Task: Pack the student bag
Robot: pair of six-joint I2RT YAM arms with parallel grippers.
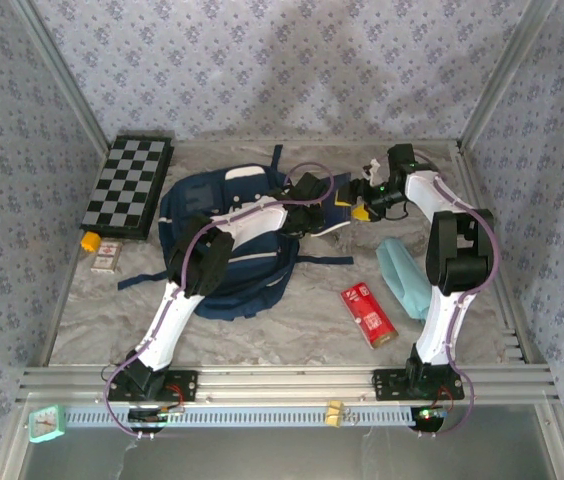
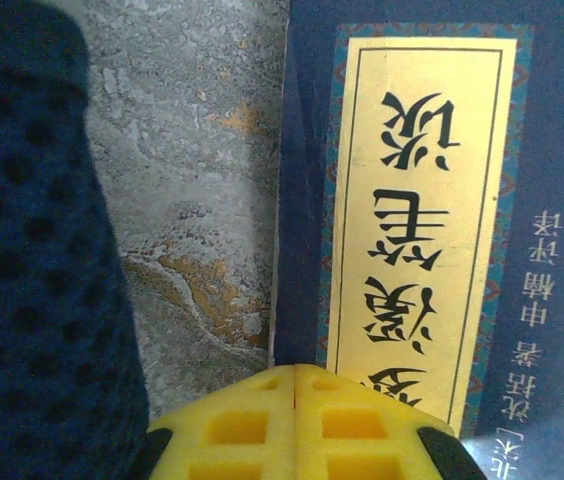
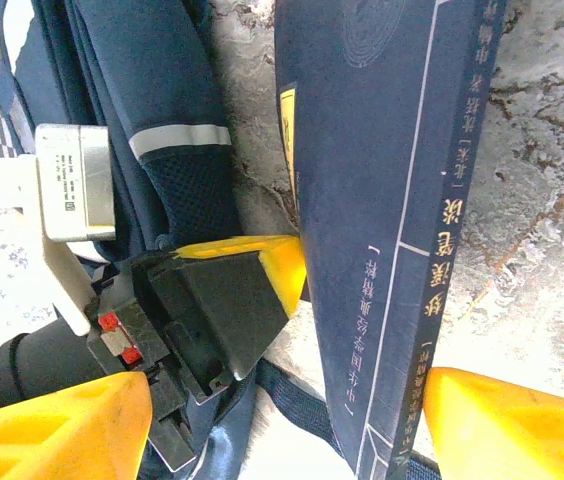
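Top view – bag: the backpack (image 1: 224, 250) lies flat on the table (image 1: 312, 330), centre-left, with its top end towards 1 o'clock.
Top view – arms: the left gripper (image 1: 317, 205) is over the bag's top end. The right gripper (image 1: 356, 207) faces it from 3 o'clock. A dark blue book (image 1: 338, 222) sits between them.
Top view – bearing: the bag is at about 8 o'clock from the book. The left arm is the nearer one and lies across the bag.
Top view – surroundings: chessboard (image 1: 127, 185) at 10 o'clock, small card box (image 1: 107, 258) at 9, red carton (image 1: 369, 313) and teal cloth (image 1: 402, 275) at 4 to 5. All are well apart from the book.
Left wrist – fingers: the left gripper (image 2: 295, 420) has its yellow fingers pressed together with nothing between them.
Left wrist – ahead: the book (image 2: 422, 200) is at 3 o'clock and the bag's mesh (image 2: 32, 280) at 9, with bare table (image 2: 202, 200) between.
Right wrist – jaws: the right gripper (image 3: 277, 400) has its jaws wide apart, straddling the book (image 3: 392, 200). I judge it is not clamped.
Right wrist – book axis: it runs 12 to 6, and the book is tipped up on edge.
Right wrist – contact: the left gripper (image 3: 282, 265) touches the book's cover from 9 o'clock.
Right wrist – bag: the backpack (image 3: 132, 100) is at 10 o'clock, just beside the book.
Obstruction (judgement): the left gripper sits between book and bag, so it blocks the way in.
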